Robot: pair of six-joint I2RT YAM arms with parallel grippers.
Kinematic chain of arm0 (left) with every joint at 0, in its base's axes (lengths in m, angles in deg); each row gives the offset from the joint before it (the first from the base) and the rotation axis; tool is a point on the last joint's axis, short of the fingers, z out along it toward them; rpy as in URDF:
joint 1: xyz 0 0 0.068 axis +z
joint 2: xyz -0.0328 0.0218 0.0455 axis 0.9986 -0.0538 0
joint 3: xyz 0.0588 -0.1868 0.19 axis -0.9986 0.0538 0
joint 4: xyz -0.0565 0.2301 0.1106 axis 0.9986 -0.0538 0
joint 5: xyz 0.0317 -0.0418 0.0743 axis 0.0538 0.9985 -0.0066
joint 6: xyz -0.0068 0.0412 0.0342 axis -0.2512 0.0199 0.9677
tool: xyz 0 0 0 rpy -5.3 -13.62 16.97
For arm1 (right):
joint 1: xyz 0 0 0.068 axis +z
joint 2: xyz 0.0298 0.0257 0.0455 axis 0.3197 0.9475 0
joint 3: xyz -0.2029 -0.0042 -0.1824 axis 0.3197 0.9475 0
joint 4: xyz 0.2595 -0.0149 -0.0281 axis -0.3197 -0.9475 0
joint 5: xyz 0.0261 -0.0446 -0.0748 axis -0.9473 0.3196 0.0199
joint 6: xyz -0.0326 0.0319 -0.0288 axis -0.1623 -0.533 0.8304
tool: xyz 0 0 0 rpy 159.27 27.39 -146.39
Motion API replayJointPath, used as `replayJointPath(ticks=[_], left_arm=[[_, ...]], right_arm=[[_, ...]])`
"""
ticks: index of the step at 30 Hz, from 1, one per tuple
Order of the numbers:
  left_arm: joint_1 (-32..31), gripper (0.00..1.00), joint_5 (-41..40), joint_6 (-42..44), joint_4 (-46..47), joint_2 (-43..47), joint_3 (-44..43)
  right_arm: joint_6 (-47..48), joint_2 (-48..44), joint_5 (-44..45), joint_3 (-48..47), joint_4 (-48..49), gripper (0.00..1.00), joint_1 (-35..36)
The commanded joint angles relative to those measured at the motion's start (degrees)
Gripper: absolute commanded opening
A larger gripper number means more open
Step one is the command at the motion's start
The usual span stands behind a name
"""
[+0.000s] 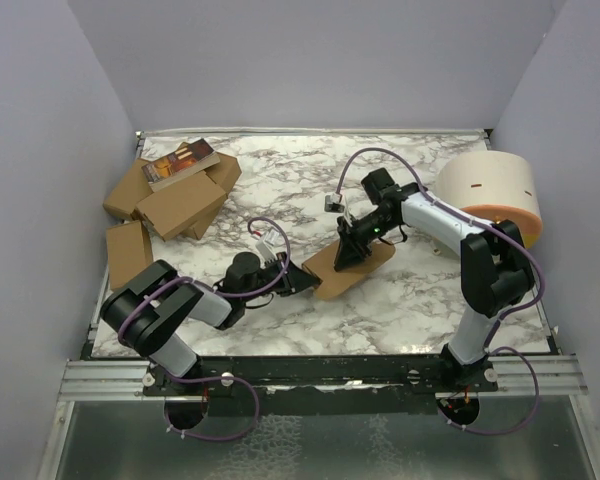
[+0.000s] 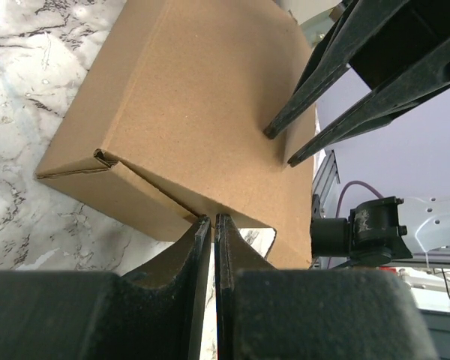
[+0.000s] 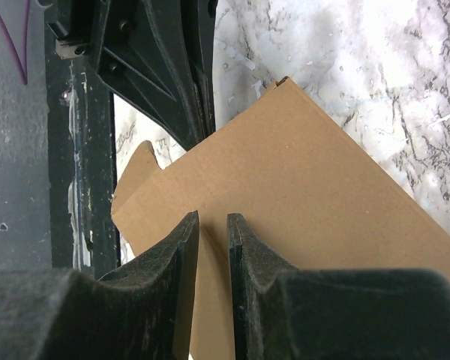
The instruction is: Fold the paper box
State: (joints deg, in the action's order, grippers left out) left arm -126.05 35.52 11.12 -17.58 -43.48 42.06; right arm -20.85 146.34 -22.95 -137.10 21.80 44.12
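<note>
1. The marble table (image 1: 280,180) is bearing the paper box (image 1: 345,284), lying between the two arms.
2. The right gripper (image 3: 212,217) is resting slightly parted fingertips on the box's top, gripping nothing.
3. The left gripper (image 2: 212,219) is pinching the box's edge, nearly closed.

Paper box (image 1: 347,283) mid-table: left pincer (image 1: 305,278) at left edge, right pincer (image 1: 346,262) atop.

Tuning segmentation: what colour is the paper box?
Paper box: plain brown, clearest in left wrist view.
</note>
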Motion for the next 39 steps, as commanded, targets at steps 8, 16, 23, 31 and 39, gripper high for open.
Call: replayJointPath(ticks=[8, 16, 23, 31, 39], left_arm=[[0.5, 0.12, -2.5, 1.6, -0.4, 3.4, 1.4], [1.3, 0.20, -11.4, 12.4, -28.7, 20.5, -0.7], [1.3, 0.26, -5.4, 14.6, -26.4, 19.2, -4.6], [-1.3, 0.22, 0.1, 12.1, -16.3, 8.8, -8.9], [-3.0, 0.21, 0.7, 10.9, -13.3, 1.4, -10.1]], right_arm=[[0.0, 1.1, 2.0, 0.4, 0.6, 0.22, 0.7], [-0.2, 2.6, 4.8, 2.8, 2.3, 0.22, 0.7], [-0.7, 3.9, 6.9, 4.1, 4.1, 0.22, 0.7], [0.5, 2.1, 2.3, 4.0, 3.8, 0.23, 0.7], [1.2, -2.4, 1.2, 5.1, 4.8, 0.25, -0.8]])
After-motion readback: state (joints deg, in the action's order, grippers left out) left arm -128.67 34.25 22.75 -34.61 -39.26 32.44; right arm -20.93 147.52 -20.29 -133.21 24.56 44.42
